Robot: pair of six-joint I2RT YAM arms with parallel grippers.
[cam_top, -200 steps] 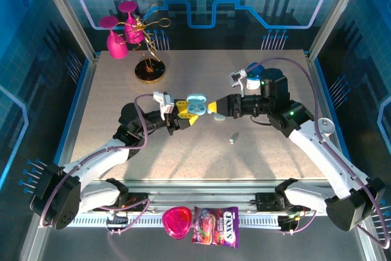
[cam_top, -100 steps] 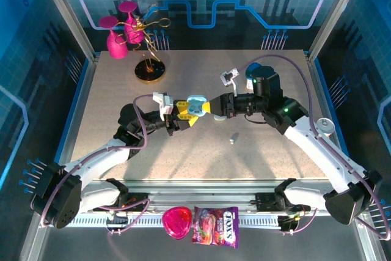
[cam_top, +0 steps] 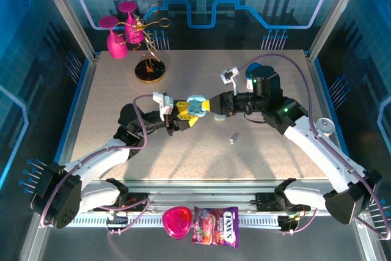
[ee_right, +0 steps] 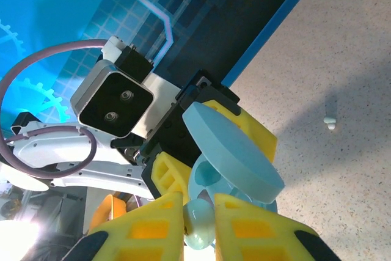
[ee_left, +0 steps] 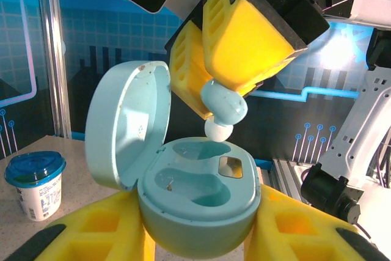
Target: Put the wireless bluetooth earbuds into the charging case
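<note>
Case: the charging case (ee_left: 201,203) is held up off the table (cam_top: 183,163), over its middle, between the two arms.
Case look: light blue, pebble-shaped, lid swung back on its hinge; both sockets look empty, and something shiny glints beside them.
Held bud: one earbud (ee_left: 223,107), pale blue with a whiter tip, points down at the far socket. The tip is just above the rim and not yet inside.
Change: a second ago the right gripper (cam_top: 211,107) stood a little off to the right of the case. It has since closed in to the open mouth, and it has barely crept closer over the last half second.
Meaning: judging by that, the approach is over and the seating push is the step in hand.
Left gripper (cam_top: 186,113): clamped on the case body from both sides, holding it mouth-up.
Right gripper: yellow pads pinched narrow on the bud.
Other bud: the second earbud (cam_top: 232,139) lies on the table, well apart, toward the right arm.
Farther out: a blue-lidded white tub (ee_left: 36,181) stands on the table.
</note>
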